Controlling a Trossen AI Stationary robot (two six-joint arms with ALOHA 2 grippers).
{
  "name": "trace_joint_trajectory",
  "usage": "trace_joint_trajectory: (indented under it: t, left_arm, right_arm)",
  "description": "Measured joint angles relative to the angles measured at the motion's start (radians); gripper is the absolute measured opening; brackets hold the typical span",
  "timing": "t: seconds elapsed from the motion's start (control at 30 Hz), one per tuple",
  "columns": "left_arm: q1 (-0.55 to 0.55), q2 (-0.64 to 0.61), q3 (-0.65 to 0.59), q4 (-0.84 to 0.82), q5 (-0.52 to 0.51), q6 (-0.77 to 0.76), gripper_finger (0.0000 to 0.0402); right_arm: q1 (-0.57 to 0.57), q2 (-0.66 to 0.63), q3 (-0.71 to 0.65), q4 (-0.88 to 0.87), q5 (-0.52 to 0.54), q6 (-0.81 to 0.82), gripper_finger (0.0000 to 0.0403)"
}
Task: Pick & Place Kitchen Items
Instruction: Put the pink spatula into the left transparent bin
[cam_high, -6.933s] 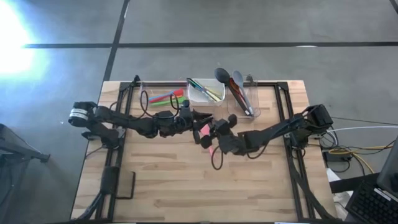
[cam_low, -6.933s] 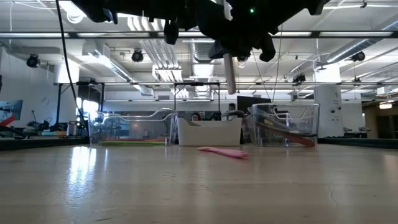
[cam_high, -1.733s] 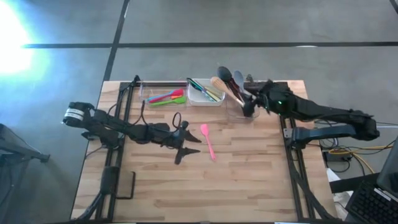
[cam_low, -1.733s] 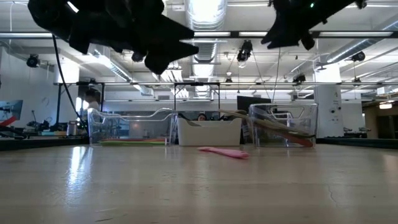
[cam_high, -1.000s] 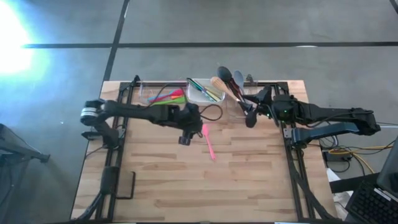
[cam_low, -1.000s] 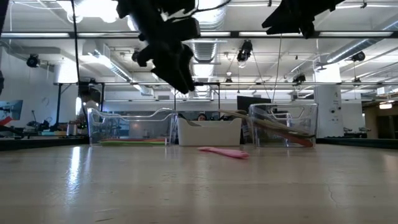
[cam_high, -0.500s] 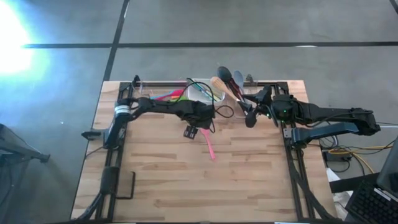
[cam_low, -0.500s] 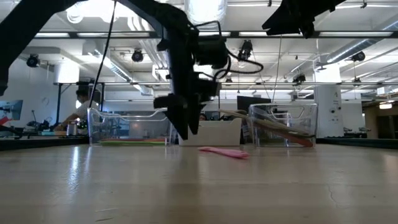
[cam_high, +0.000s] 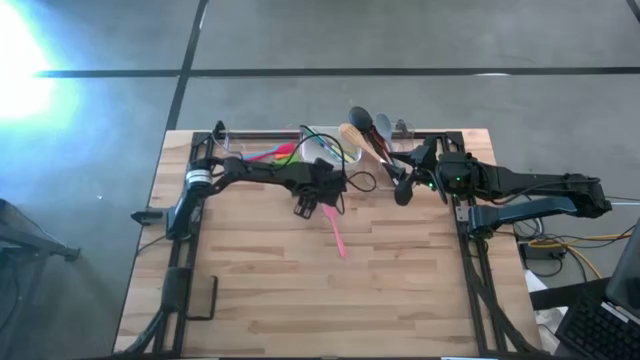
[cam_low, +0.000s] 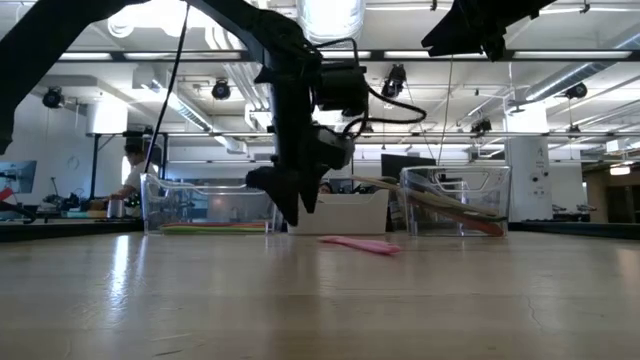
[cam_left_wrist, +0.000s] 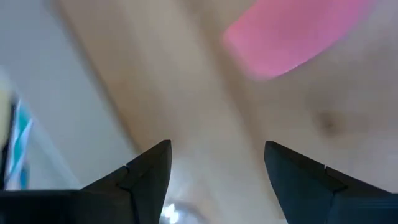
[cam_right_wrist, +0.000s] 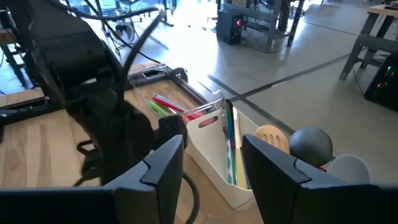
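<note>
Descent is the news on the left side: over the last second the left gripper (cam_high: 305, 207) has dropped low beside the head of the pink spatula (cam_high: 335, 229), which has not moved and lies flat on the bare wood, about midway across the table and a little toward its far edge. In the left wrist view the two dark fingers (cam_left_wrist: 146, 168) stand wide apart with nothing between them, and the pink blade (cam_left_wrist: 297, 31) shows just ahead of the tips. I judge this to be the approach for a pick, with the grasp not yet made.

The left arm reaches from the far left corner along the far edge, its wrist bent steeply down; in the low view the gripper (cam_low: 291, 197) hangs just above the wood, to the side of the spatula (cam_low: 360, 244) and in front of the white tub (cam_low: 336, 212).

The right gripper (cam_high: 402, 186) has held its place over the last second, hovering high near the far right corner beside the clear tub (cam_high: 390, 170) of spoons and ladles. Its fingers (cam_right_wrist: 162, 163) stand partly apart and empty. The wooden spoon it carried some seconds ago now rests in that tub, so one more item looks placed.
</note>
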Motion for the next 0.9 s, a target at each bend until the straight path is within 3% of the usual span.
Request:
trace_joint_trajectory:
  t: [0.13,0.2,0.43,0.63,0.9]
  left_arm:
    - [0.001,-0.012,0.023,0.002,0.22,0.028,0.0257]
    - [0.0,-0.012,0.035,0.006,0.277,0.025,0.0257]
    - [-0.003,-0.011,0.051,0.065,0.287,-0.028,0.0257]
    - [-0.004,-0.01,0.051,0.063,0.395,-0.045,0.0257]
    - [0.006,-0.008,0.05,0.09,0.432,-0.053,0.0257]
  right_arm:
    - [0.0,0.0,0.0,0.0,0.0,-0.004,0.016]
    - [0.0,0.0,0.0,0.0,0.0,-0.004,0.0156]
    - [0.0,0.0,0.0,0.0,-0.001,-0.004,0.0148]
    - [0.0,0.0,0.0,0.0,-0.001,-0.005,0.0155]
    - [0.0,0.0,0.0,0.0,-0.001,-0.004,0.0152]
